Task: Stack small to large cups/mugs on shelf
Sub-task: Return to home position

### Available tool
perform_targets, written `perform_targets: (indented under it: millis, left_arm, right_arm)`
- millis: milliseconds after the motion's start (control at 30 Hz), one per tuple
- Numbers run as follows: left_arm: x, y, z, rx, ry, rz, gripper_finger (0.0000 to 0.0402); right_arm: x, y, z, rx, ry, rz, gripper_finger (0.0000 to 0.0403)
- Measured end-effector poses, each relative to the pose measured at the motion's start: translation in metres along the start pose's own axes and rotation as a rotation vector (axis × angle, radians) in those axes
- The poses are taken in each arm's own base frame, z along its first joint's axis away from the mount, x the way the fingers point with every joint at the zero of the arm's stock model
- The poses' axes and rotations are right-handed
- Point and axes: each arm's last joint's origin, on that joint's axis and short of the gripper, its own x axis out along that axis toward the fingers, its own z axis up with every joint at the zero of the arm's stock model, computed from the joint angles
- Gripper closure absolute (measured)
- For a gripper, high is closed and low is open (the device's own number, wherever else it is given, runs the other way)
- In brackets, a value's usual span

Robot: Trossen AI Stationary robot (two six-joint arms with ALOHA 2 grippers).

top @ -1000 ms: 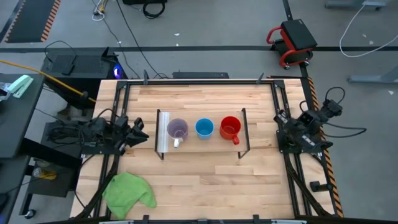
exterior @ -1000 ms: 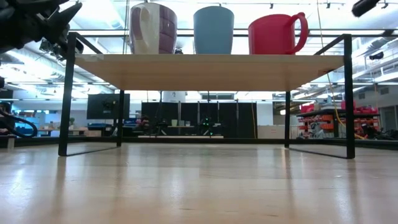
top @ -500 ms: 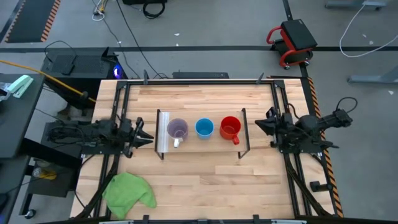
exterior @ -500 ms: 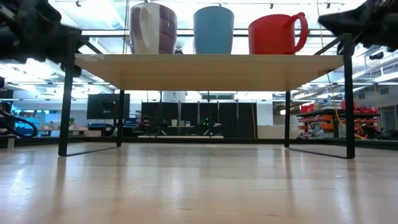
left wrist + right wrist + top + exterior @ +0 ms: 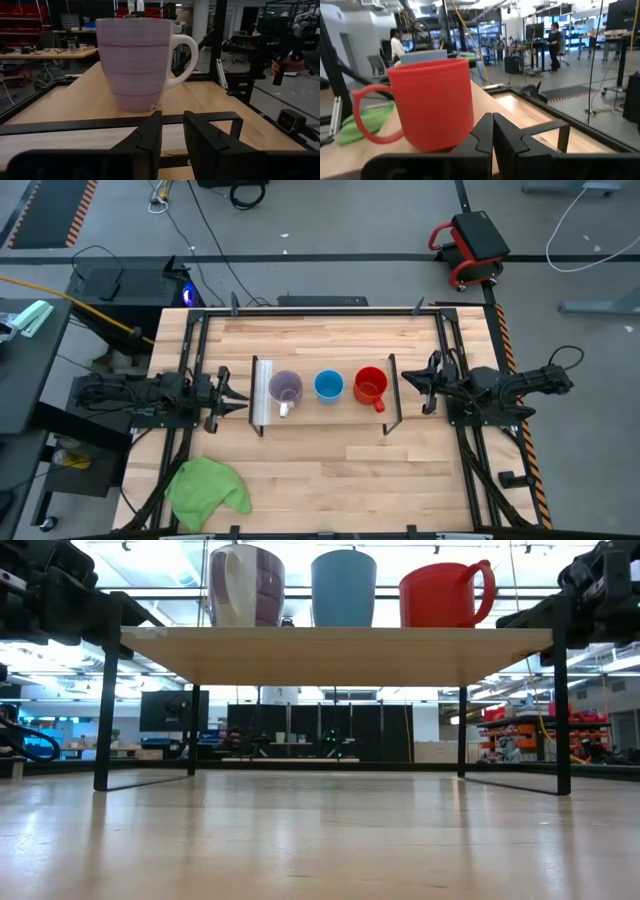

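Observation:
Three cups stand upright in a row on the low light-wood shelf (image 5: pixel 325 416): a purple mug (image 5: pixel 286 388) with a white handle at the left, a light-blue cup (image 5: pixel 328 386) in the middle, and a red mug (image 5: pixel 370 385) at the right. My left gripper (image 5: pixel 240 400) is level just left of the shelf's white-strip end, facing the purple mug (image 5: pixel 132 65), with a narrow gap between its fingers (image 5: pixel 172 135). My right gripper (image 5: pixel 408 382) is level just right of the shelf, shut (image 5: pixel 493 125), facing the red mug (image 5: pixel 430 102). Neither touches a cup.
A green cloth (image 5: pixel 207 488) lies at the table's near left corner. Black frame rails run along the table's left and right sides. The shelf's black end frames (image 5: pixel 108 690) stand between each gripper and the cups. People stand in the room beyond (image 5: pixel 396 45).
My right arm has swung from the table's right edge toward the shelf, and its gripper now points level at the red mug. My left gripper has levelled out and moved slightly toward the shelf's left end. The cups have not moved.

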Motion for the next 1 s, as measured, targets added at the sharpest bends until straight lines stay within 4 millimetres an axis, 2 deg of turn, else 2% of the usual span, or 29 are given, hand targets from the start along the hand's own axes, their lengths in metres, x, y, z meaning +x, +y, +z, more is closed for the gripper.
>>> perform_targets:
  millis: [1000]
  left_arm:
    - [0.0, 0.0001, 0.0028, -0.002, -0.033, 0.005, 0.0321]
  right_arm:
    - [0.0002, 0.0002, 0.0005, -0.015, -0.001, 0.001, 0.0388]
